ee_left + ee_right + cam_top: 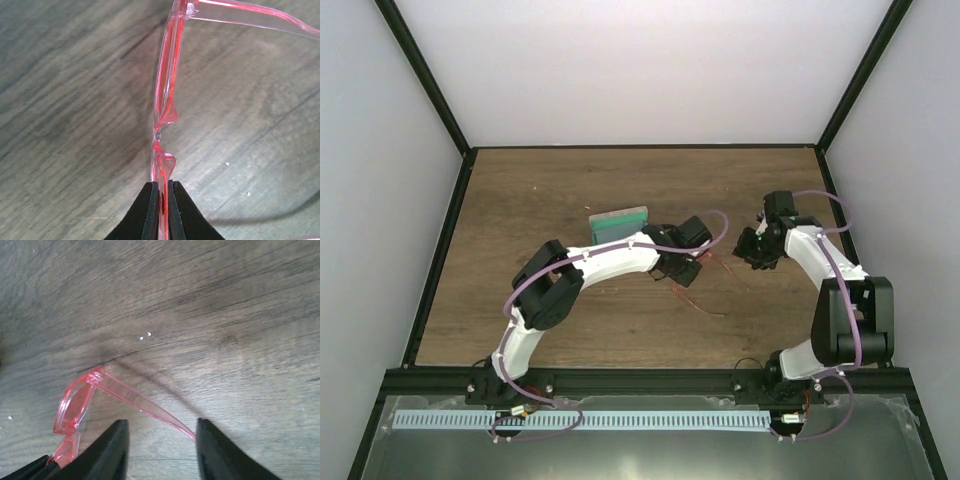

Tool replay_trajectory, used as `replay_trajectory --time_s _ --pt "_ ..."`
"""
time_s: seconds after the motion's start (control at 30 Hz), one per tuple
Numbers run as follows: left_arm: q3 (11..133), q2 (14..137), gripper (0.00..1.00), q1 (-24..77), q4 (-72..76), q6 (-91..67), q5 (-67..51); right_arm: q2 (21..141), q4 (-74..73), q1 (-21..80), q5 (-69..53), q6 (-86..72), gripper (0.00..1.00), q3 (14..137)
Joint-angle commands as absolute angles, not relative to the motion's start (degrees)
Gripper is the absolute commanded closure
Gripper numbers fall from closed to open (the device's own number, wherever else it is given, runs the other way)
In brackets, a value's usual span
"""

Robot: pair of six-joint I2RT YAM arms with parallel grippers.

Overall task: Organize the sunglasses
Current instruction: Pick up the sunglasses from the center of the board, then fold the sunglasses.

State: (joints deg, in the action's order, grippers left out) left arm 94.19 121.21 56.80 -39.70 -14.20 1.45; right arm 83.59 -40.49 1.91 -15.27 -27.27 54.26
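Glossy plastic sunglasses [164, 100], apparently wooden table [75, 125]

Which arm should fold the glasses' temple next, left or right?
Probably right. The right gripper is open and near the tip of the temple, while the left gripper is shut on the sunglasses frame and can hold them.

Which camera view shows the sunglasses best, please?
The right wrist view: the sunglasses show a lens and a full arm. The left wrist sees the frame edge-on in the left gripper; the top view, thin red lines.
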Motion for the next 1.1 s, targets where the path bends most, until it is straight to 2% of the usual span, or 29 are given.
replay_trajectory --time_s 0.0,0.07,0.13,0.43,0.53,0.73,0.8,1.0,1.07 --pt "96.2 119.0 0.96 55.5 -40.4 -16.8 2.9 84.5 -40.0 4.1 -14.7 -24.4 0.56 56.9" --pt "96.3 118.8 0.96 54.9 -40.2 -16.8 2.1 86.2 -40.6 6.0 -14.7 -23.1 0.46 58.2" --pt "96.0 118.1 0.96 54.6 -39.2 -16.1 0.8 88.4 -41.3 8.2 -14.1 -22.3 0.42 59.2" --pt "96.5 116.9 0.96 53.8 -39.3 -14.6 -1.7 93.6 -41.4 10.7 -9.5 -20.3 0.42 60.3" --pt "96.3 116.6 0.96 53.6 -39.6 -13.9 -2.0 93.9 -42.7 11.5 -5.3 -19.2 0.42 62.4" --pt "95.7 116.2 0.96 53.0 -39.8 -13.0 -2.1 91.4 -43.0 11.6 -4.7 -17.5 0.40 64.0" --pt "95.7 115.8 0.96 52.8 -39.8 -12.7 -2.3 92.3 -43.1 11.5 -4.0 -17.0 0.40 63.8" --pt "95.5 115.5 0.96 52.0 -39.4 -13.3 -4.1 92.8 -42.3 11.6 -6.4 -17.2 0.49 63.0" --pt "95.7 115.5 0.96 51.8 -39.1 -13.9 -4.9 92.9 -42.3 11.6 -6.9 -17.4 0.58 63.1"
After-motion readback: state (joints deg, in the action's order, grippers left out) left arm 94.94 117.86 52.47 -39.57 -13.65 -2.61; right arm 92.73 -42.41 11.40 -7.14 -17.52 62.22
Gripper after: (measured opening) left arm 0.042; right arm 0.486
